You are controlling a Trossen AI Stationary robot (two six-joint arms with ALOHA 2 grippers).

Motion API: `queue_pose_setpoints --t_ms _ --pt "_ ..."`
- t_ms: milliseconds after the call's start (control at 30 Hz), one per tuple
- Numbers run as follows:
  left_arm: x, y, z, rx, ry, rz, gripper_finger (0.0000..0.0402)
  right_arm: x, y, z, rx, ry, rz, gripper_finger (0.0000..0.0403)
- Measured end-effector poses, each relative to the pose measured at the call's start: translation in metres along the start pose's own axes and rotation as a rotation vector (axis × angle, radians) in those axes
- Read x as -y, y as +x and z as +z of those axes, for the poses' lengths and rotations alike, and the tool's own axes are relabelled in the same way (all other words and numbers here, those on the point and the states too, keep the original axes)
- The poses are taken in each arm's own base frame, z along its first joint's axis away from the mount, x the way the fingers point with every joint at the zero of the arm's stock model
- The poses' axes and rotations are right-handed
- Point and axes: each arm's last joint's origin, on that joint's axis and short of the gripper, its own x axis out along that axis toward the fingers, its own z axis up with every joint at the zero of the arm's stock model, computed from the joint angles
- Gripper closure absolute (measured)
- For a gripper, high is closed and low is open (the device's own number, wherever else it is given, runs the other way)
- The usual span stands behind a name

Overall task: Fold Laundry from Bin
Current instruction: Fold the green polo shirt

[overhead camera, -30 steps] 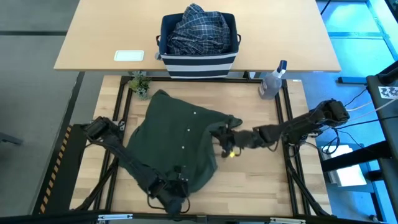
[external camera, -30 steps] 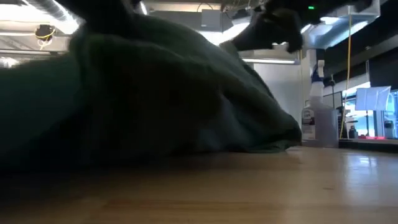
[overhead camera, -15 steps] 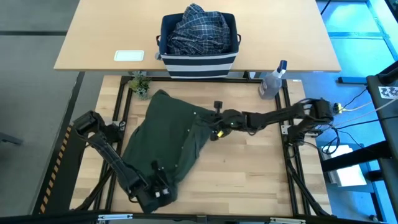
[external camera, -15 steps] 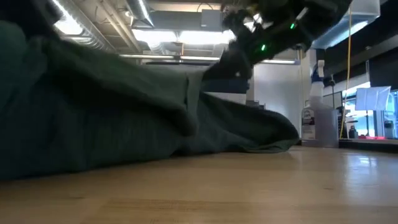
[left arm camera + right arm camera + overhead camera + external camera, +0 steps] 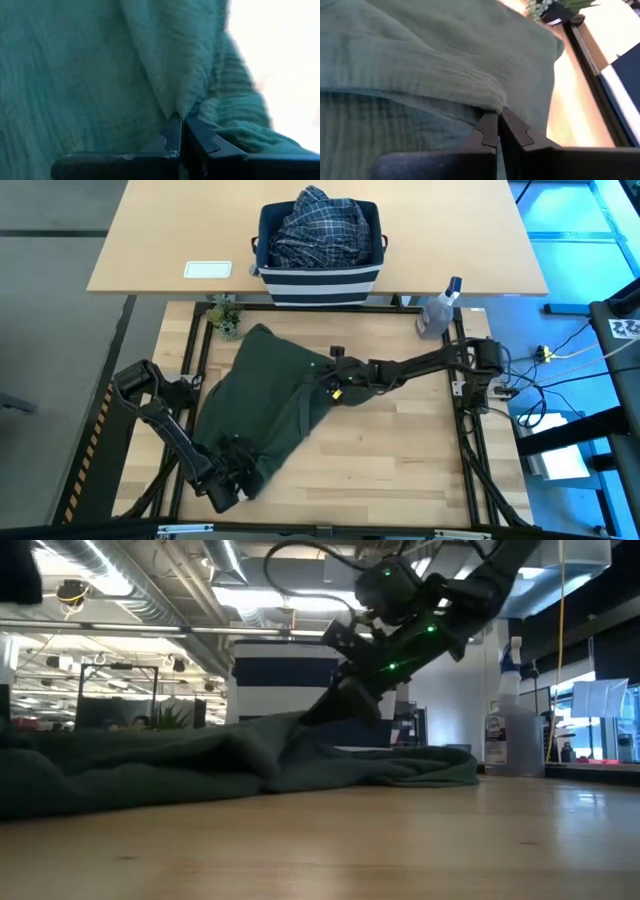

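Altogether two pincers, left pincer (image 5: 243, 470) and right pincer (image 5: 318, 387), pinch one olive garment (image 5: 262, 395)

garment (image 5: 262, 395) on near table, left of centre | bin (image 5: 318, 275) on far table, behind garment | plaid shirt (image 5: 318, 228) in bin | spray bottle (image 5: 437, 310) far right | small plant (image 5: 224, 313) far left

Light wood surface (image 5: 400, 450) inside a black frame. Dark olive-green garment (image 5: 265, 395) lies spread on its left half. Clear spray bottle (image 5: 437, 310) stands at far right corner, small plant (image 5: 224, 313) at far left corner. Tan surface (image 5: 470, 240) beyond carries the striped bin (image 5: 318, 278) and a white card (image 5: 208, 269) left of it.
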Motion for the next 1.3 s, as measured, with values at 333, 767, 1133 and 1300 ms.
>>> queue_pose_setpoints --t_ms 333,767,1133,1300 --pt "-0.004 0.000 -0.001 -0.071 -0.018 0.020 0.0348 -0.002 0.011 0.000 -0.052 -0.011 0.003 0.0366" --pt "-0.010 -0.032 0.038 0.016 0.003 -0.075 0.0257 0.000 0.006 -0.001 -0.125 -0.023 -0.093 0.0295" --pt "0.012 -0.016 0.068 0.156 0.189 -0.175 0.0259 0.003 0.000 0.012 -0.124 -0.037 -0.093 0.0292" --pt "0.014 -0.007 0.078 0.110 0.207 -0.185 0.0259 0.003 -0.013 0.017 -0.184 -0.051 -0.078 0.0292"
